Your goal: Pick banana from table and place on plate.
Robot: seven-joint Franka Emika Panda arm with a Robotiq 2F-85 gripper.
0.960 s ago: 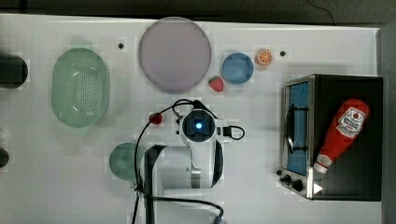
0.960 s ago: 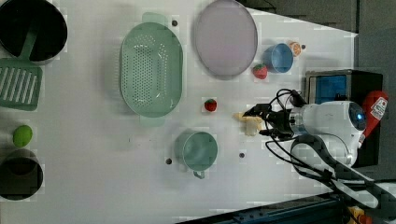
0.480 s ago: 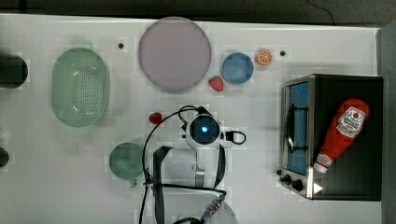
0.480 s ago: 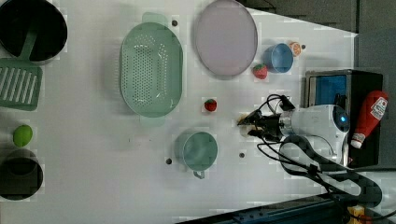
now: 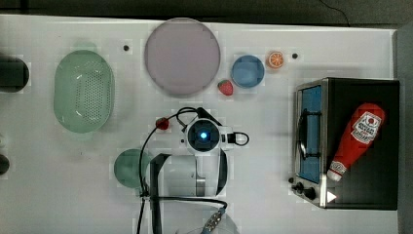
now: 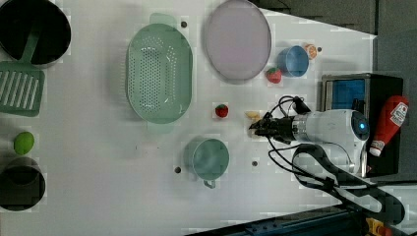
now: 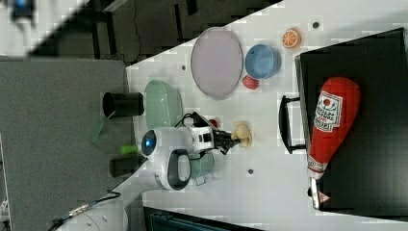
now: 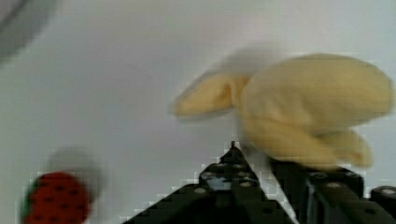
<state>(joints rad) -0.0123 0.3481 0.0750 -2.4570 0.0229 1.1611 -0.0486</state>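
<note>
The pale yellow banana [image 8: 317, 107] lies on the white table [image 5: 58, 195], bunched up right at my fingertips. My gripper [image 8: 271, 168] is low over the table with its dark fingers drawn in on the banana's lower edge. Seen in the right view, the banana [image 7: 243, 134] sticks out past the gripper [image 7: 230, 139]. The left view has the banana [image 6: 252, 114] just beside the gripper [image 6: 255, 129]. The mauve-grey plate [image 5: 182, 56] stands bare at the table's far side, well away from the arm. From the top view my wrist hides the banana.
A red strawberry [image 5: 162, 123] lies close to the wrist, another [image 5: 225, 87] by the blue bowl [image 5: 247, 71]. An orange slice [image 5: 275, 59], a green basket [image 5: 84, 97] and a green mug [image 5: 129, 168] stand around. A toaster oven [image 5: 311, 141] with a ketchup bottle [image 5: 358, 139] fills the top view's right.
The fingers have drawn in from wide open onto the banana. The wrist has shifted slightly toward the top view's lower left and come down.
</note>
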